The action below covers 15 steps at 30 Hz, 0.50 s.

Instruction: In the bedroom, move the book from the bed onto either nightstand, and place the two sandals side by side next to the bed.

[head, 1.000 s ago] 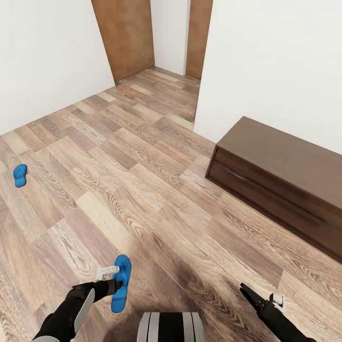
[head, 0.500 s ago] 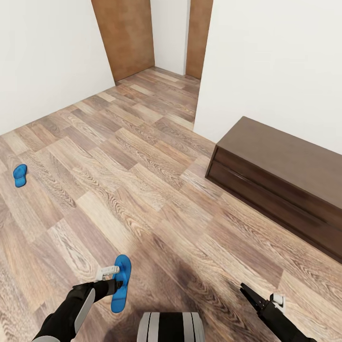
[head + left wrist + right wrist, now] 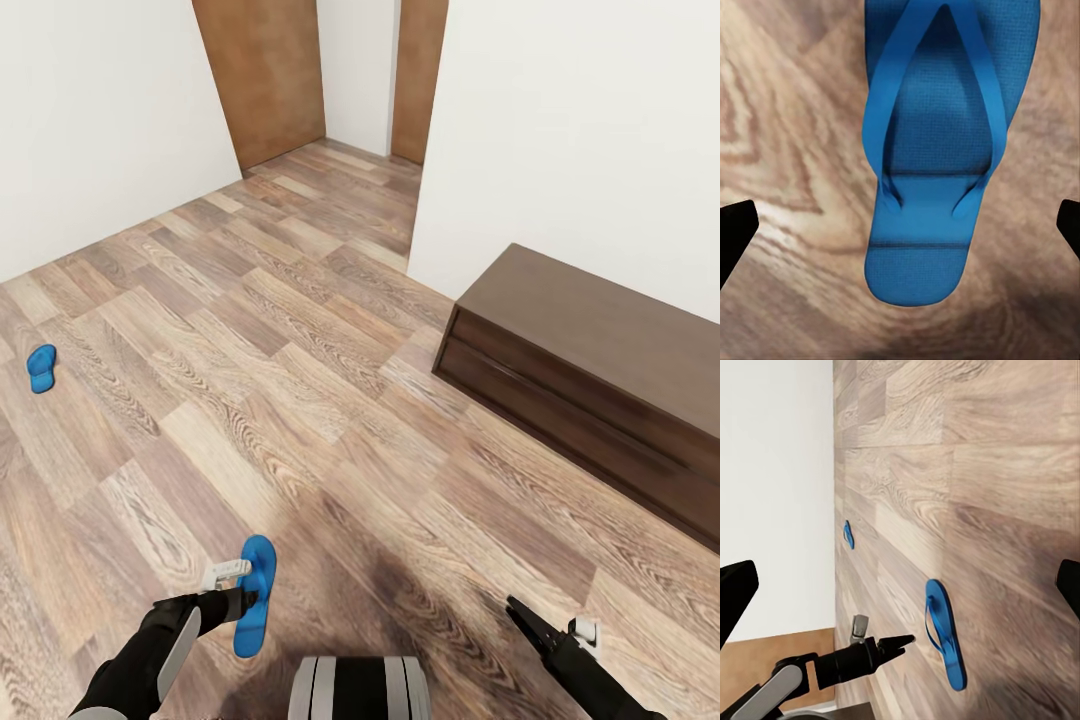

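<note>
Sandal [image 3: 255, 594] under left gripper [image 3: 255, 598]

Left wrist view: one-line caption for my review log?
Open left gripper poised above a blue sandal lying strap-up on the wood-plank floor.

Our left arm [image 3: 150, 655] is clad in matte black, with a pale grey panel running along the forearm. A small white block with a short bracket sits just behind the fingers of our left gripper [image 3: 258, 597], and the fingers themselves are slim, black and tapered to points. In the right wrist view the same gripper [image 3: 900, 643] shows a grey rounded joint housing and a small grey stub standing behind the fingers. Our right gripper [image 3: 518, 610] has the same thin black pointed fingers, with a white square fitting behind them on a black wrist. Our trunk [image 3: 360, 688] appears as a rounded light-grey shell with a black central band.
</note>
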Available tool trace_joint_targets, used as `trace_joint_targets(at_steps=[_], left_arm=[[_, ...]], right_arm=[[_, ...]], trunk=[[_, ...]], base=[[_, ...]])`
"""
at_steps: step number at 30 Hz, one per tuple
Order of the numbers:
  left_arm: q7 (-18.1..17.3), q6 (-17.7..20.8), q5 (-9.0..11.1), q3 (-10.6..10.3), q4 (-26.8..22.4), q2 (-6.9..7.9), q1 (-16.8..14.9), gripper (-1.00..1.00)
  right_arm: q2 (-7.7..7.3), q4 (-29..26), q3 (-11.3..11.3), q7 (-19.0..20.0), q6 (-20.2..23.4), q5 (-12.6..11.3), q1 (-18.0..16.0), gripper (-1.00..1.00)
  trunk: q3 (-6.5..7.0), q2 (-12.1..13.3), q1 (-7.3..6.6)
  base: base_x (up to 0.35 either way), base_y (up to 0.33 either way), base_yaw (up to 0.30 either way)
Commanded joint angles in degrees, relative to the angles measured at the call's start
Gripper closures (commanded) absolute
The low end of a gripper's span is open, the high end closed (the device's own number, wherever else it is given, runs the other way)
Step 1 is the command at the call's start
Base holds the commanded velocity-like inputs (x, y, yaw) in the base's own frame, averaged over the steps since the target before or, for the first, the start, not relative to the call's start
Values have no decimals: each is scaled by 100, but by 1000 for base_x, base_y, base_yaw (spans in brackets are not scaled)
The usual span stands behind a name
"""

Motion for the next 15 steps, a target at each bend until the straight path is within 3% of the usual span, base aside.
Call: trace_joint_targets(at_steps=[1, 15], left_arm=[[-8, 39, 47, 13, -7, 1, -1, -100], [-7, 35, 45, 12, -15, -1, -1, -100]], right_arm=[[-1, 0, -1, 11, 54, -29, -2, -100], [-1, 2, -2, 11, 62, -23, -2, -100]], trunk=[[-26, -3, 2], [-336, -22, 38]], base=[[0, 0, 0], [0, 0, 0]])
